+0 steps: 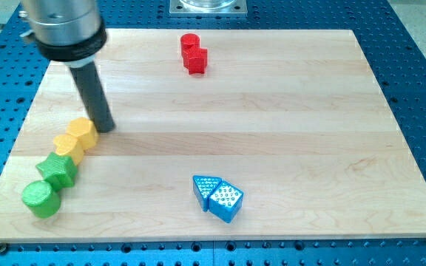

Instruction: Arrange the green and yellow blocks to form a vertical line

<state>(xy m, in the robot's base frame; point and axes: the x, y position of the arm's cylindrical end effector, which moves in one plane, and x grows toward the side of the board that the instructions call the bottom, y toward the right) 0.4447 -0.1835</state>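
- our rod comes down from the view's top left; my tip (105, 127) rests on the wooden board (272, 118), just beside the upper yellow hexagonal block (81, 132), at its right edge. touching or a hair apart, we cannot tell.
- the rod has no jaws; it grips nothing and only rests at the block's side.
- a second yellow block (66, 146) sits against the first, lower left of it; its shape is unclear.
- a green star-shaped block (58, 169) comes next, touching that yellow one.
- a green cylinder (40, 198) ends the row, near the board's bottom left corner.
- these four lie in a slanted line, rising toward the view's right.
- two red blocks (193, 53) stand together near the top edge, well apart from the row.
- two blue blocks (217, 197) sit pressed together at bottom centre.
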